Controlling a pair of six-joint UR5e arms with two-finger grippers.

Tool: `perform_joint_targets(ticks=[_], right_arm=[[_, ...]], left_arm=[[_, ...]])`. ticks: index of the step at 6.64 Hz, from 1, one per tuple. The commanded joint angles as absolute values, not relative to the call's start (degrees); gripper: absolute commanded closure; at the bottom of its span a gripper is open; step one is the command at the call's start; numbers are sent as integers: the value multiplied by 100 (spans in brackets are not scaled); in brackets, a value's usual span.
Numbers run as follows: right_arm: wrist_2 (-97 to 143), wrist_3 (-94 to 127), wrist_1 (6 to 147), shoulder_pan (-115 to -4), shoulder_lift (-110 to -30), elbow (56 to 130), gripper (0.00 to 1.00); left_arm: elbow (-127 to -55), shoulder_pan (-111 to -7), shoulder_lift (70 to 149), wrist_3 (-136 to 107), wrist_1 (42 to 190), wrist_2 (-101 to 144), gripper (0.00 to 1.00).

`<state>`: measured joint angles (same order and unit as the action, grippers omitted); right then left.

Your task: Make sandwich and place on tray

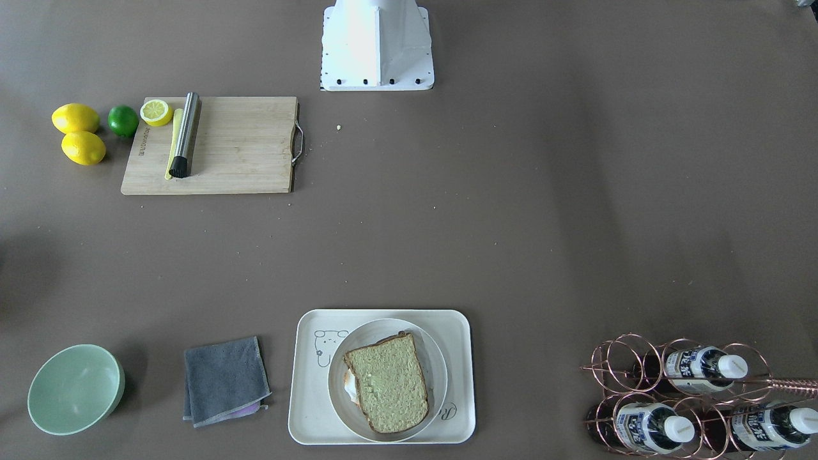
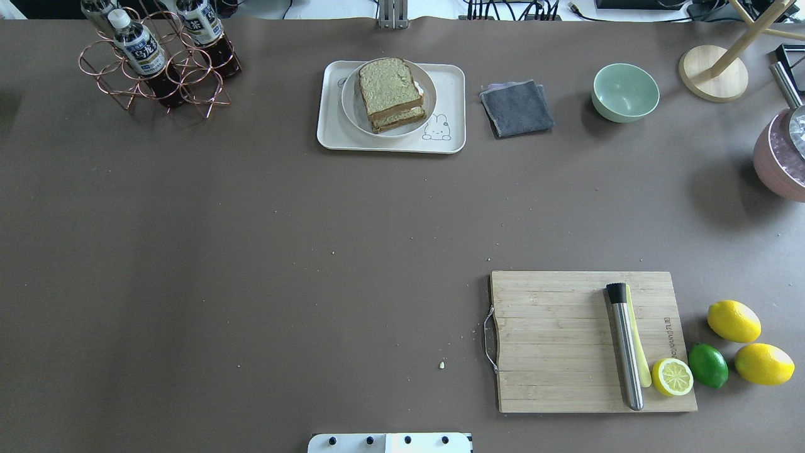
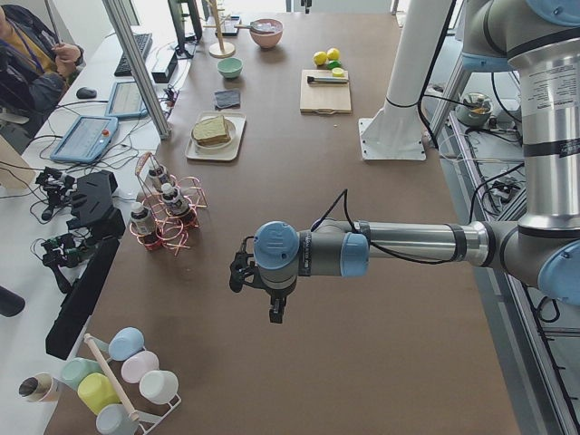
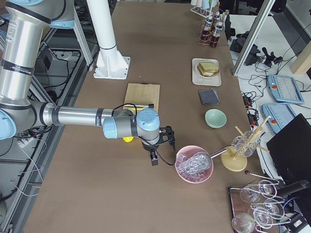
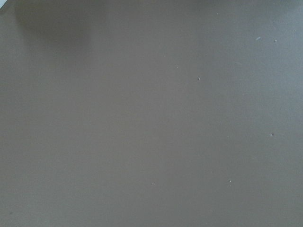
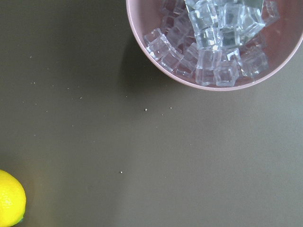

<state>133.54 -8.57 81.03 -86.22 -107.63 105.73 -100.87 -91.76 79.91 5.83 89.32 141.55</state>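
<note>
Lying well apart from left gripper (image 3: 275, 314) and right gripper (image 4: 154, 160), finger opening on both impossible to tell: brown-crusted egg sandwich (image 1: 388, 382) on round white plate (image 1: 336, 383) inside cream rectangular tray (image 1: 310, 409), bear drawing and a cursive "R" legible.

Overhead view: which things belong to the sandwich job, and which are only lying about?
Job: sandwich, plate under it, tray.
Lying about: board, steel tool, lemons, half lemon, lime, cloth, green bowl, bottle rack, pink bowl.
</note>
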Motion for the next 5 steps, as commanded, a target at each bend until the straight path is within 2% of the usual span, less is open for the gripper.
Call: perform_joint_targets(ticks=[1, 5], right_arm=[[13351, -853, 8104, -8622, -10740, 10582, 0], [13351, -835, 8104, -8622, -10732, 10582, 0]], left_arm=[[-10133, -9184, 7946, 580, 8964, 14185, 2], [-10090, -9290, 7919, 607, 8947, 14186, 2]])
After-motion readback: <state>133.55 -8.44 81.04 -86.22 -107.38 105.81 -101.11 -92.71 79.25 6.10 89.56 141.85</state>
